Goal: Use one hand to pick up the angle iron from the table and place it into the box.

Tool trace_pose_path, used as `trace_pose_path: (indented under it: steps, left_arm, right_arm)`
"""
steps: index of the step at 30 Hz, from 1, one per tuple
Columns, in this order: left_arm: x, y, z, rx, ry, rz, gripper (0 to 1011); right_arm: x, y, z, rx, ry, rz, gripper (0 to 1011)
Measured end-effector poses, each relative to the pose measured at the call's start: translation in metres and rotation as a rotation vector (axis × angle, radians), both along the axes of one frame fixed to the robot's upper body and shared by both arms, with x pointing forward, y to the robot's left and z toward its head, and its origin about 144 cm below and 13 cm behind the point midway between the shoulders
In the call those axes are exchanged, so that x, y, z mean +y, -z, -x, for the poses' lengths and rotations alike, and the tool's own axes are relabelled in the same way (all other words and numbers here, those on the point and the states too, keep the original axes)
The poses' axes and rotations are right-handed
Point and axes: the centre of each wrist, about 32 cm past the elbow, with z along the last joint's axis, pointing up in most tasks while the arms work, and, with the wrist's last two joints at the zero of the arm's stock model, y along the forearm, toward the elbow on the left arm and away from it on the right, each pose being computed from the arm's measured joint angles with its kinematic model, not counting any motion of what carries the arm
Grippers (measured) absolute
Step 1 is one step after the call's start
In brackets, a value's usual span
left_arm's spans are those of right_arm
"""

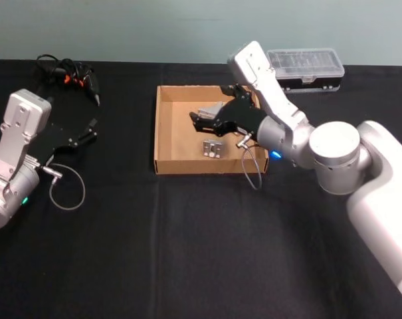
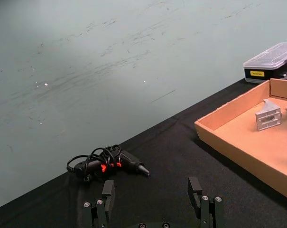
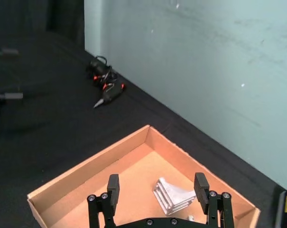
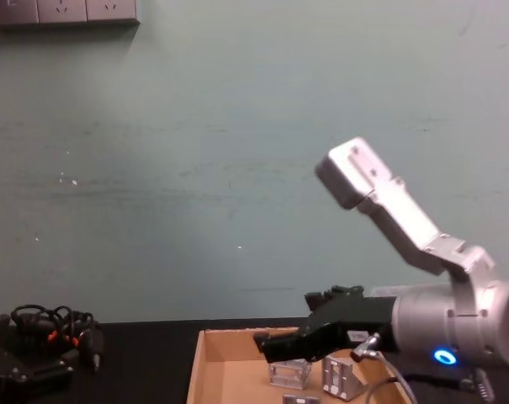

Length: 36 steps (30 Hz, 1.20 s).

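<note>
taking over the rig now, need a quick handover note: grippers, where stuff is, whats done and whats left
Right gripper: open, empty, over the box.
Left gripper: open, empty, parked over the table on the robot's left, near the glue gun.
Angle irons: two stand in the box, with a third nearer the front wall.
Done: angle irons are in the box.
Left: pull the right arm back clear of the box.

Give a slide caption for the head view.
Right gripper open over the box, three angle irons inside; left gripper parked over the table.
</note>
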Motion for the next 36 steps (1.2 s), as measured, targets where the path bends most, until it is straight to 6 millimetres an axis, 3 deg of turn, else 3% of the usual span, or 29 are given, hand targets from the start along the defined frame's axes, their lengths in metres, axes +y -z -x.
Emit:
trace_pose_path:
  steps: [16,22,36]
  left_arm:
    - [0.0,0.0,0.0,0.0,0.0,0.0,1011]
    - [0.0,0.0,0.0,0.0,0.0,0.0,1011]
    - [0.0,0.0,0.0,0.0,0.0,0.0,1011]
  right_arm:
    - [-0.054,-0.01,0.041,-0.106,0.113,-0.09,1004]
    - [-0.077,-0.001,0.054,-0.107,0.172,-0.101,1004]
    - [-0.098,0.021,0.066,-0.076,0.251,-0.108,1004]
